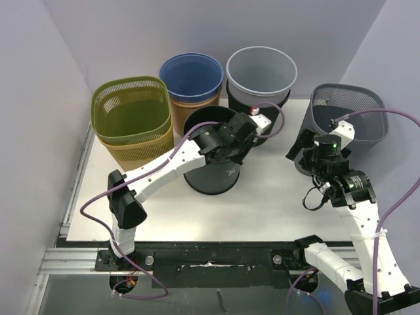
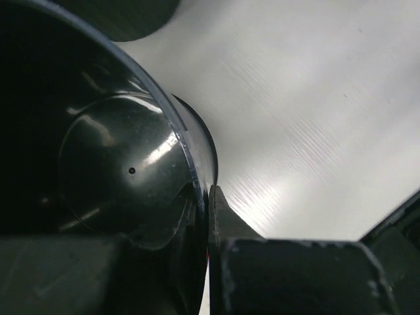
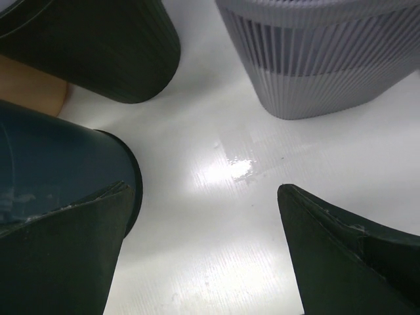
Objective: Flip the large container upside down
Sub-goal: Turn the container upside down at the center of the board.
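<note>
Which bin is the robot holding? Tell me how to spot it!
Look at the white table, in front of the back row of bins. The dark bin stands alone in the middle, the left gripper pinching its rim. It alone is dark, unstacked and held.

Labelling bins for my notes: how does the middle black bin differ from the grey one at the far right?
The black bin has solid walls; the grey bin is mesh. The left tool grips the black bin's rim; the grey bin stands free. Both are upright, open side up.
</note>
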You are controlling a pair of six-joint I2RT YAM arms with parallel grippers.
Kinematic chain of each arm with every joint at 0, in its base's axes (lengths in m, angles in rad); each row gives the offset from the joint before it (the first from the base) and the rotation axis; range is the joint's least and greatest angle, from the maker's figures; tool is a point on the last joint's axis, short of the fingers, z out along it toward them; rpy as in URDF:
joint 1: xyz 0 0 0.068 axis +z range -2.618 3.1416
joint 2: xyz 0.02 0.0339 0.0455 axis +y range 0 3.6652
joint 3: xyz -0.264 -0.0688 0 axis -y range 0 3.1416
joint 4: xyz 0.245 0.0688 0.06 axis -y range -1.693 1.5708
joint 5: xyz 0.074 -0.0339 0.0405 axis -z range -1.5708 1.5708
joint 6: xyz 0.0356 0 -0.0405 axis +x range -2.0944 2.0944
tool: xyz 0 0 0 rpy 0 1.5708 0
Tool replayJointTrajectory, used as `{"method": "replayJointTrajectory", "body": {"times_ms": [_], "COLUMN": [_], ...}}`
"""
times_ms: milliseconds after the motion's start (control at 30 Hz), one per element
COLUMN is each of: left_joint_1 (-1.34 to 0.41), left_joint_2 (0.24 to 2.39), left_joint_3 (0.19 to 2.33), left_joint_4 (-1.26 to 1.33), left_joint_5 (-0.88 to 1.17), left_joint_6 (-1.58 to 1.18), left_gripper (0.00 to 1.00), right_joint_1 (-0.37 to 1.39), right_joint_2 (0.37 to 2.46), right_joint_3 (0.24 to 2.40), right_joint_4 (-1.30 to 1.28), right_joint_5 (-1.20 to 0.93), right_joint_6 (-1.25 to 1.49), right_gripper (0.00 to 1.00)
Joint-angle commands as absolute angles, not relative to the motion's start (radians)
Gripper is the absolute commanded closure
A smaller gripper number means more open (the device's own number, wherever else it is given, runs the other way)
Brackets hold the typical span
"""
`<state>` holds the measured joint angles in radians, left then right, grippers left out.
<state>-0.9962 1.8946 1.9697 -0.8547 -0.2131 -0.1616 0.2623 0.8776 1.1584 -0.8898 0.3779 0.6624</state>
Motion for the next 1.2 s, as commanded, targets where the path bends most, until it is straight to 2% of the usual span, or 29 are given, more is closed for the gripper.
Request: {"method": "replayJointTrajectory", "body": {"times_ms": [0,133,367,433,533,600,667,967,1167], "left_joint_1": [-1.099,-1.121,-1.009,-0.923,-0.762,-0.683,-0.636,-0.621,-0.631], "left_joint_2": [1.922,1.973,1.875,1.819,1.693,1.648,1.646,1.64,1.658], "left_joint_3": [2.163,2.324,2.255,2.12,1.746,1.541,1.441,1.399,1.391], "left_joint_4": [-0.876,-0.926,-0.698,-0.52,0.003,0.376,0.571,0.392,0.294], "left_joint_5": [-0.142,-0.011,0.33,0.497,0.729,0.792,0.805,0.723,0.671], "left_joint_6": [-0.087,-0.11,-0.309,-0.457,-0.834,-1.113,-1.249,-1.119,-1.044], "left_gripper": [1.0,1.0,1.0,1.0,1.0,1.0,1.0,1.0,1.0], "right_joint_1": [0.261,0.262,0.262,0.262,0.26,0.26,0.26,0.26,0.26], "right_joint_2": [0.903,0.951,0.95,0.935,0.913,0.91,0.911,0.947,0.935], "right_joint_3": [1.314,1.465,1.591,1.602,1.609,1.612,1.602,1.534,1.413], "right_joint_4": [-0.967,-1.117,-1.251,-1.261,-1.241,-1.228,-1.216,-1.191,-1.076], "right_joint_5": [0.538,0.649,0.776,0.822,0.846,0.845,0.837,0.735,0.464], "right_joint_6": [0.642,0.599,0.615,0.628,0.606,0.593,0.588,0.604,0.692], "right_gripper": [0.03,0.02,0.03,0.03,0.02,0.02,0.02,0.02,0.02]}}
